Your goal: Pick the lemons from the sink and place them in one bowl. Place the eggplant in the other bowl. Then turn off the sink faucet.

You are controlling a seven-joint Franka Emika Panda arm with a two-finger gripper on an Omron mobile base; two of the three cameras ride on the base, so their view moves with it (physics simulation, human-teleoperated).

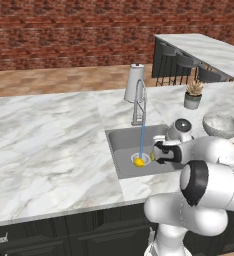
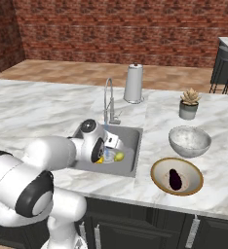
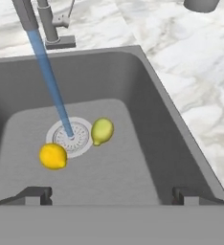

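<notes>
Two lemons lie on the floor of the sink (image 3: 152, 110) by the drain: a bright yellow lemon (image 3: 53, 156) and a greenish lemon (image 3: 102, 130). My gripper (image 3: 112, 194) hangs open just above the sink's near side, empty, with both lemons ahead of its fingertips. Water runs from the sink faucet (image 3: 47, 24) onto the drain. From the right base view the eggplant (image 2: 175, 178) lies inside the shallow tan bowl (image 2: 177, 160) on the counter right of the sink (image 2: 130, 138). The deep grey-white bowl (image 2: 189, 141) stands empty just behind it.
A pale tapered cylinder (image 2: 134, 82) stands behind the faucet (image 2: 108, 102). A small potted plant (image 2: 188, 104) sits at the back right. My own arm (image 1: 204, 165) covers the sink's right side in the left base view. Dark stools (image 1: 184, 65) line a far counter.
</notes>
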